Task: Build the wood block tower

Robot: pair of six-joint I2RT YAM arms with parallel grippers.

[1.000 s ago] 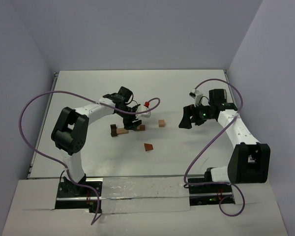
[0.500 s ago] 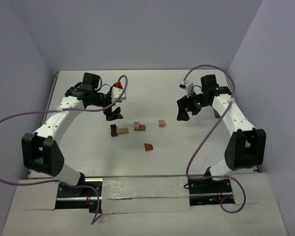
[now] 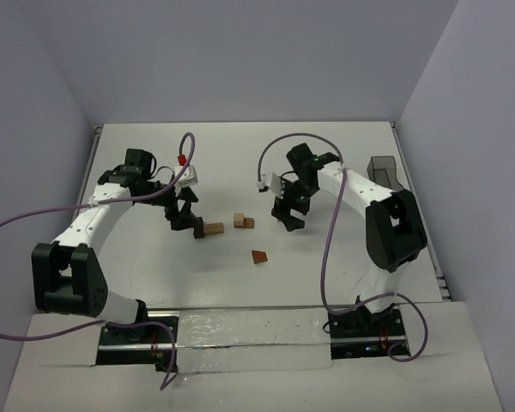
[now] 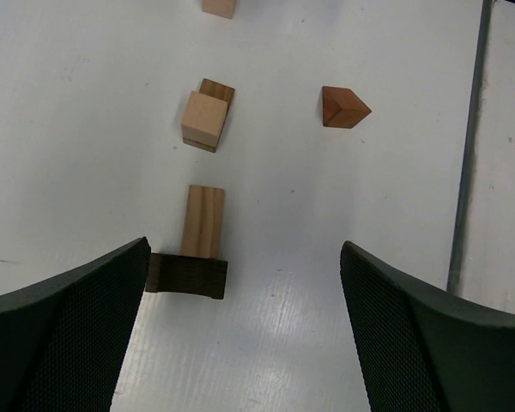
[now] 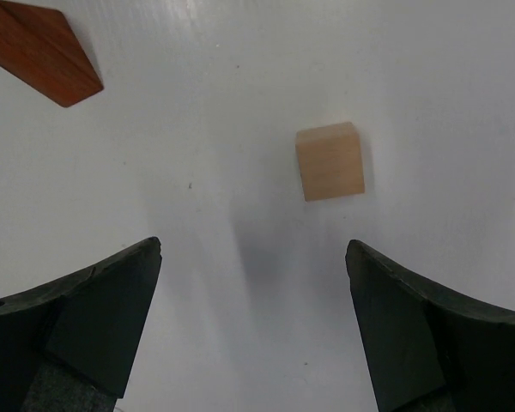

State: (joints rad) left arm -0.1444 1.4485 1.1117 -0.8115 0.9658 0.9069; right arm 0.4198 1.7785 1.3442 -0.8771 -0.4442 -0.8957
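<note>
One wedge [image 3: 258, 257]: loose on the counter [image 3: 154, 275], nearest the bases.
Long block [image 4: 204, 221]: flat, one end touching a dark block [image 4: 187, 276].
Cube and brown block: stacked, cube on top.
Left pincer [image 4: 245, 253]: apart, empty, above the long block.
Right pincer [image 5: 253, 249]: apart, empty, above a lone cube [image 5: 330, 160].
Tower: one cube stacked; more building remains.
</note>
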